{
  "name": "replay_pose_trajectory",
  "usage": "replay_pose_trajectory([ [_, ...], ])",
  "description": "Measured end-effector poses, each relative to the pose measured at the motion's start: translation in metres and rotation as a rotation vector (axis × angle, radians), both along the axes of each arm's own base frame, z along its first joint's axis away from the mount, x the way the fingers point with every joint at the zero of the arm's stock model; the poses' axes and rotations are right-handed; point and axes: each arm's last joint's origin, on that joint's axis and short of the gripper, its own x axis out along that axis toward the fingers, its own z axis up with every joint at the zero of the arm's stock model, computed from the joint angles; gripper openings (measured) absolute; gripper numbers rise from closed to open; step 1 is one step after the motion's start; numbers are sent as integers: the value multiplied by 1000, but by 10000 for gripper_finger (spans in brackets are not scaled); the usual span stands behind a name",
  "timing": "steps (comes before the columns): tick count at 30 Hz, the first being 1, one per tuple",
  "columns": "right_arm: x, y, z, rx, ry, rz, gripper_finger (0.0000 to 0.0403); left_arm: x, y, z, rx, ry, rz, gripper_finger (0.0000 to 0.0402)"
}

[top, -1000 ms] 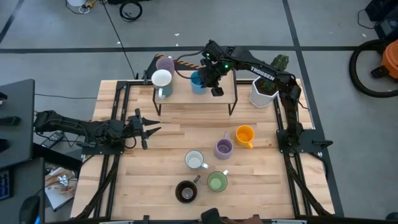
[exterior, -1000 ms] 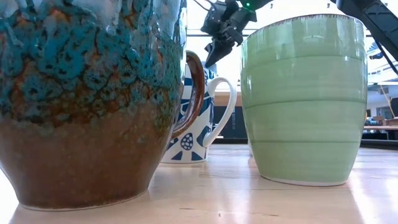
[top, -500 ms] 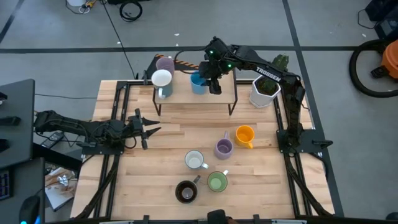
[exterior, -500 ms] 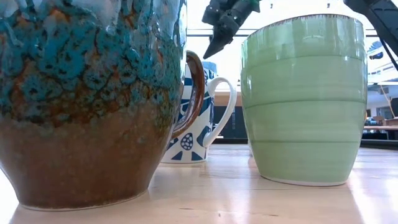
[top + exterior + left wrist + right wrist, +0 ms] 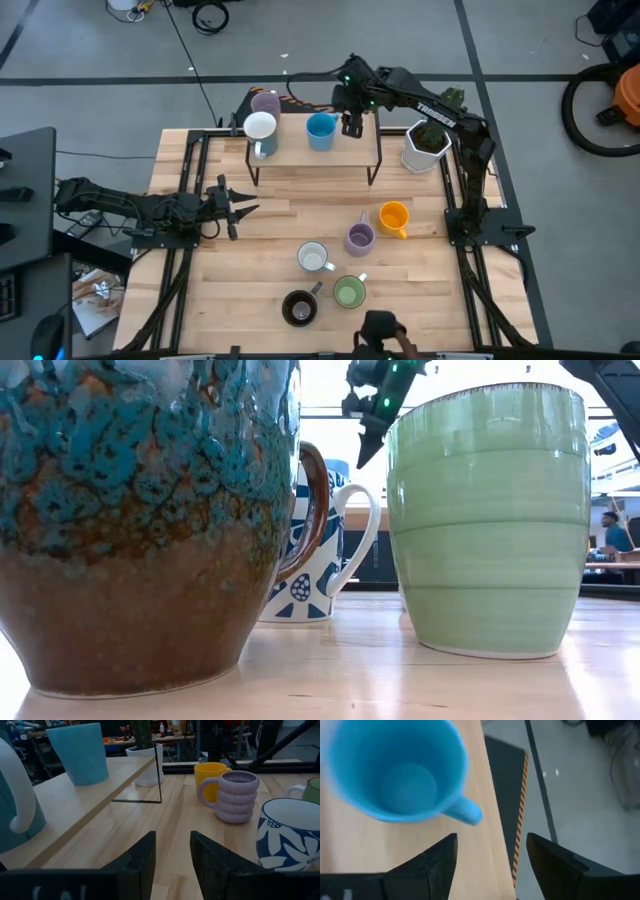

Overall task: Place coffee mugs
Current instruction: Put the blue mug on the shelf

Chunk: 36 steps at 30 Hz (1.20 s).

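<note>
Overhead, I see the wooden table (image 5: pixel 250 290) with a raised wooden shelf (image 5: pixel 290 150) on black legs along its far edge. My right arm reaches over the far side of that shelf; the right gripper (image 5: pixel 351 122) hangs just beside the blue mug (image 5: pixel 321 131), and the right wrist view shows its fingers spread apart with nothing between them, the mug standing free on the shelf with its handle towards the gripper. My left arm lies low at the table's left side, and the left gripper (image 5: pixel 236 208) points towards the middle; its fingers (image 5: pixel 142 857) are parted and hold nothing.

On the shelf's left end stand a teal mug (image 5: pixel 260 128) and, behind it, a lilac mug (image 5: pixel 266 102). A white faceted pot with a cactus (image 5: pixel 424 145) sits at the table's far right corner, beside the shelf.

On the open table, the orange mug (image 5: pixel 394 217) and a second lilac mug (image 5: pixel 359 238) stand close together, right of centre. Nearer the front edge are a white mug with a blue pattern (image 5: pixel 313 258), a green mug (image 5: pixel 349 292) and a dark brown mug (image 5: pixel 299 308), grouped near one another. From table height, the brown mug, glazed teal on its upper part, and the green one fill the foreground, with the patterned mug between them farther back.
</note>
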Motion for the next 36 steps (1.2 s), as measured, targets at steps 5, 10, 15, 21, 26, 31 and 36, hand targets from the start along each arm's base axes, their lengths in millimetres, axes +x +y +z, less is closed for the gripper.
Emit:
replay_pose_trajectory([
  [5, 1, -17, -13, 9, -62, -9, 240, 0, 0, 0, -1, 3, 0, 128],
  [10, 4, -28, -19, 42, -116, 7, 239, 0, 0, 0, 3, 4, 0, 128],
  [15, 7, -35, -22, 28, -139, 16, 233, 0, 0, 0, 3, 5, 3, 128],
  [21, 10, -32, -24, 48, -141, 41, 227, 0, 0, -1, 4, 8, 3, 128],
  [26, 10, -29, -23, 3, -103, 7, 224, 0, 0, -1, 4, 14, 3, 128],
  [31, -3, -20, -12, -4, -56, -32, 224, 0, 0, -2, -2, 20, 4, 128],
  [36, -12, -10, -17, 177, -21, -92, 220, 0, 0, -2, -9, 20, 5, 128],
])
